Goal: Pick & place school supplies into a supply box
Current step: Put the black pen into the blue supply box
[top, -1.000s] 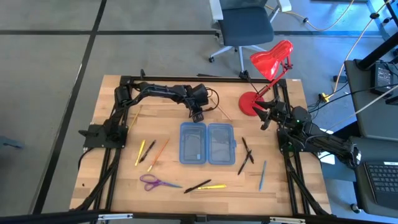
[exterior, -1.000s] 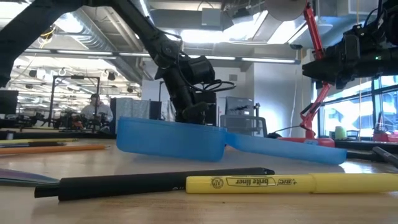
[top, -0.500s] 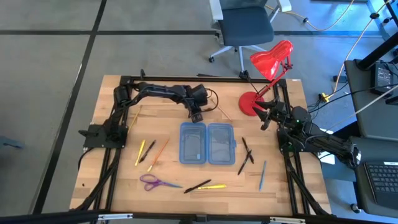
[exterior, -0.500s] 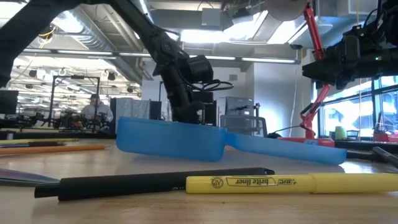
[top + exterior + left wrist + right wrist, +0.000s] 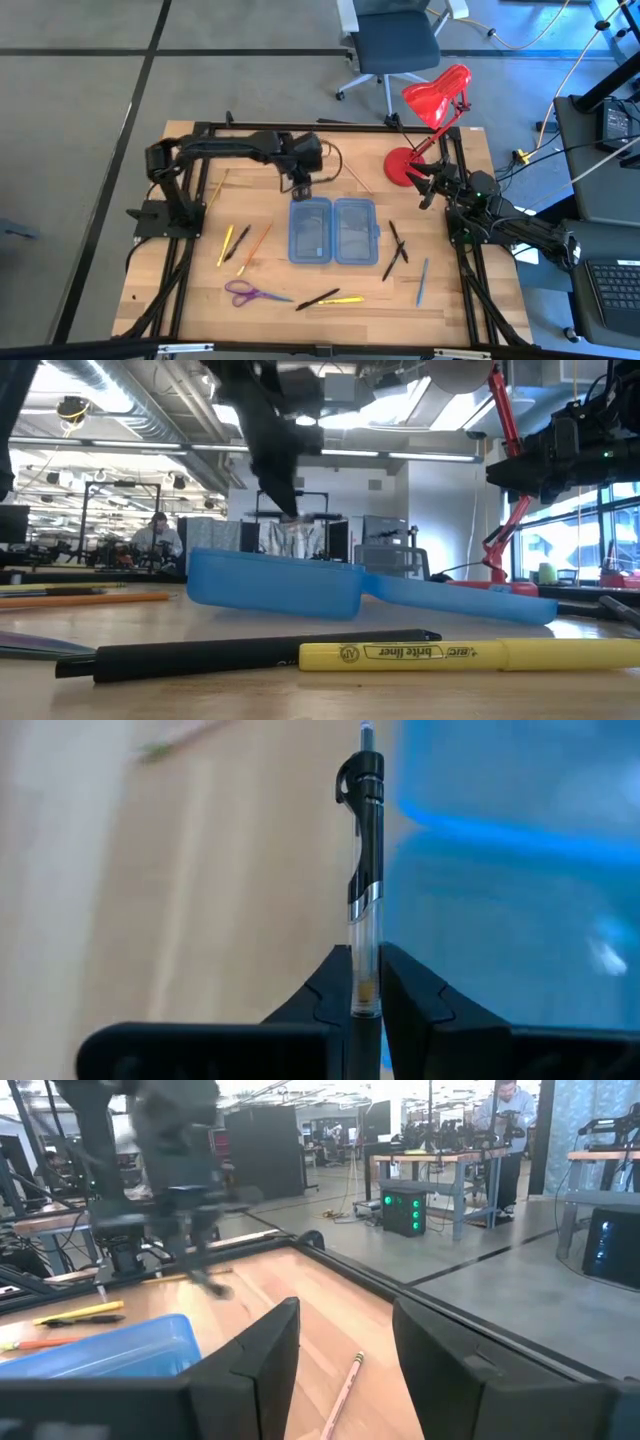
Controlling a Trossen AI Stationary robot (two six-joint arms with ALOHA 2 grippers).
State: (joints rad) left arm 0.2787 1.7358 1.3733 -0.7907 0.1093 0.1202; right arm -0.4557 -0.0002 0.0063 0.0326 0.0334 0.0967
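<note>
The supply box [image 5: 332,230] lies open on the table's middle, both blue halves flat. My left gripper [image 5: 300,184] hangs just past the far edge of the box's left half, shut on a clear pen with a black clip [image 5: 368,870]. The other school supplies lie around the box. They are pencils and a pen [image 5: 240,245] to its left, purple scissors [image 5: 250,293], a black pen and a yellow highlighter [image 5: 330,299] near the front, and black pens [image 5: 397,245] and a blue pen [image 5: 422,280] to its right. My right gripper [image 5: 430,186] waits open at the right, held level. My left gripper pinches the pen's clear barrel [image 5: 366,982] between its two fingers, near the end away from the clip. The fingers slant down from above and lie along the pen. The pen juts out past the fingertips, clip end foremost, lifted clear of the table.
A red desk lamp [image 5: 425,120] stands at the far right corner. A wood-coloured pencil [image 5: 352,178] lies on the table between the lamp's base and my left gripper. Black frame rails run along the table's left, right and far edges.
My left gripper has risen from the table by the box's far edge and shifted a little toward the table's left edge. The pen has come up with it, lifted clear of the wood.
</note>
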